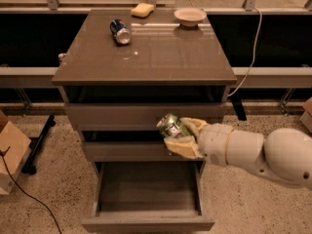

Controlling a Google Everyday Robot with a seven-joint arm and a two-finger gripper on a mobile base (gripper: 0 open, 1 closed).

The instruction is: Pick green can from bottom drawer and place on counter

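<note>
My gripper [181, 135] is shut on the green can [170, 126], holding it tilted in front of the middle drawer, above the right side of the open bottom drawer [148, 219]. The can's silver end faces up and left. The bottom drawer's tray shows nothing inside. The counter [165, 57] lies above the gripper, its front edge just over the top drawer. My white arm [258, 155] reaches in from the right.
On the counter lie a blue can [120, 31] on its side at back left, a yellow sponge [142, 9] and a white bowl [190, 16] at the back. A cardboard box [9, 152] and cable lie on the floor at left. A white cord [251, 52] hangs at right.
</note>
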